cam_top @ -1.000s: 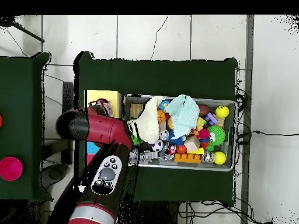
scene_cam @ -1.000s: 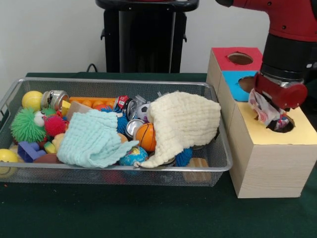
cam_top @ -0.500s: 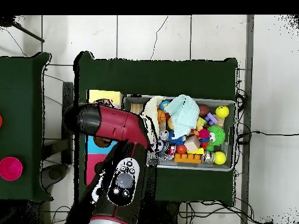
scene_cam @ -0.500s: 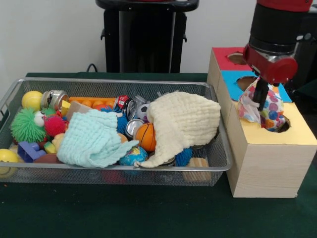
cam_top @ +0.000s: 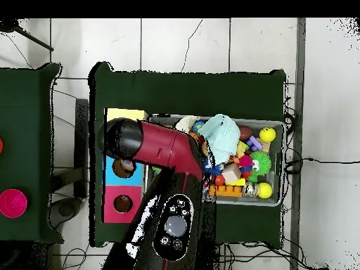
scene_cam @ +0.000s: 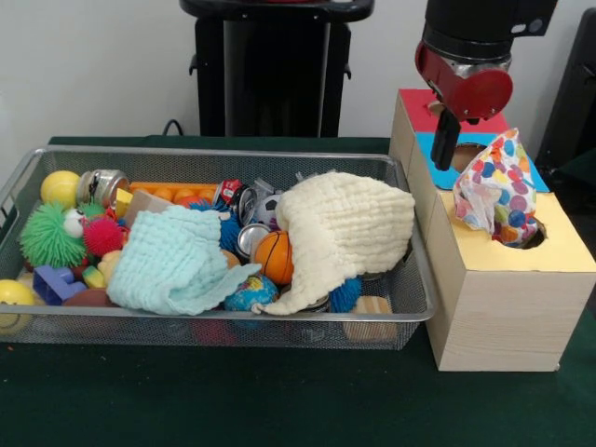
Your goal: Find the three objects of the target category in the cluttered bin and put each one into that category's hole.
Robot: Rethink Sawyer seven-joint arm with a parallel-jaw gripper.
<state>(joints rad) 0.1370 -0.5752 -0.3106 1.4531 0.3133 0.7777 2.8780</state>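
Over yellow hole [scene_cam: 533,237] — polka-dot cloth [scene_cam: 494,188] half in; gripper [scene_cam: 446,140] above blue section, apparently empty — opening unclear.

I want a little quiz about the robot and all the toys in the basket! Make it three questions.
1. True or false: the polka-dot cloth sits partly in the hole of the yellow-topped box, with most of it sticking up.
2. Which cloth in the wire bin lies nearer the boxes? A) cream cloth B) mint cloth
3. Fill in: the small basketball peeks out between the two ____.

Key: 1 true; 2 A; 3 cloths. The tool hangs above the blue-topped box, holding nothing.
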